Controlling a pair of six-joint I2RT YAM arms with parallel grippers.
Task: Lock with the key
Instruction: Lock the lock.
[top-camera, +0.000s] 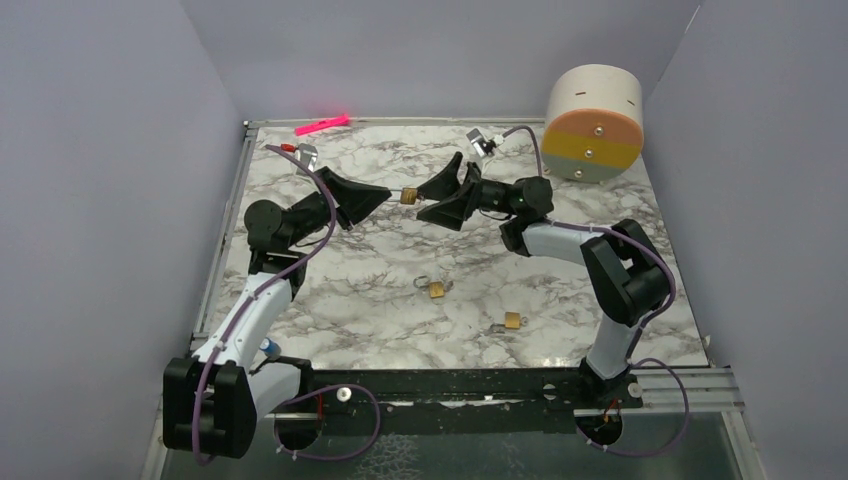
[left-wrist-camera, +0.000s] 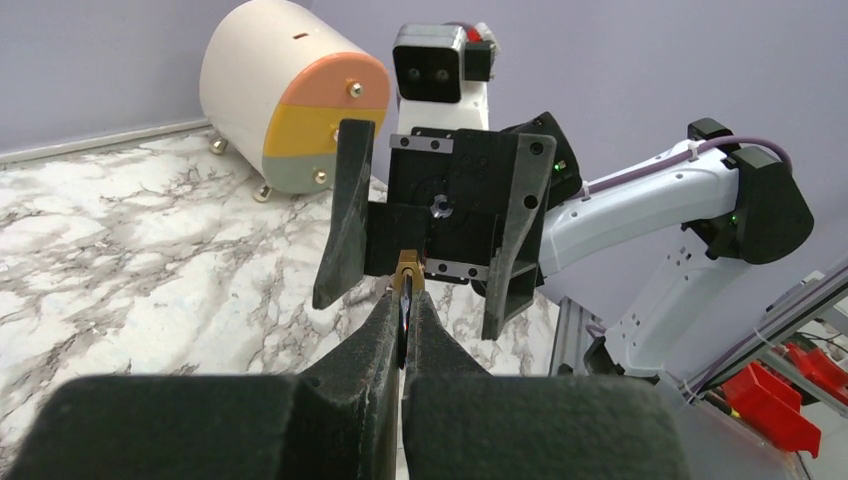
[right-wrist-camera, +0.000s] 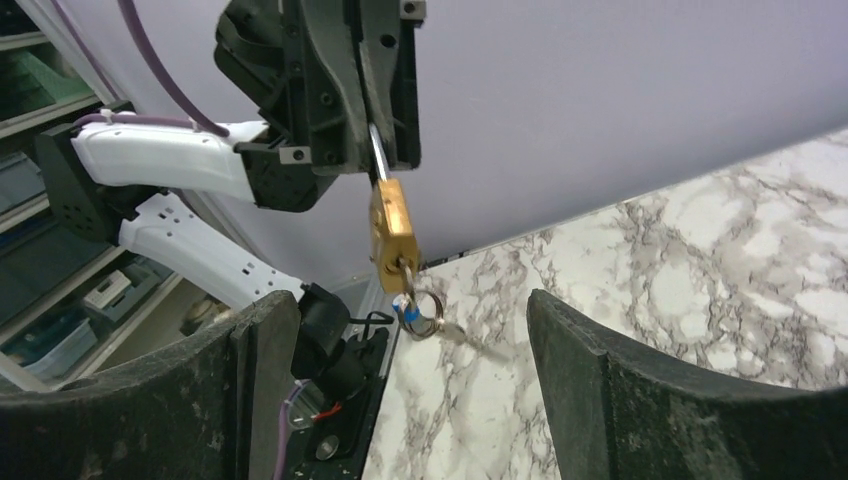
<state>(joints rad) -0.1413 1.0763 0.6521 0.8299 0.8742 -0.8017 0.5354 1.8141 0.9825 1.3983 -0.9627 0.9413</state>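
Clamped shut, the left claw (left-wrist-camera: 405, 305) pinches the shackle (right-wrist-camera: 377, 150) of a brass padlock (right-wrist-camera: 393, 225) and holds it in the air. The key (right-wrist-camera: 405, 290) sticks out of that padlock's other end, with a small ring (right-wrist-camera: 425, 318) hanging from it. The right claw (right-wrist-camera: 410, 310) stands wide open, its fingers at 3 and 9 o'clock of the key, touching nothing. From above, loose padlocks (top-camera: 436, 290) lie on the marble table (top-camera: 330, 300) at 5 o'clock of the held one, and a drum (top-camera: 593, 122) stands at 2 o'clock.

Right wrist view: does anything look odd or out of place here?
The key sits in the bottom of the padlock hanging from the left claw, its ring dangling free; the right claw stands open around it, gripping nothing.
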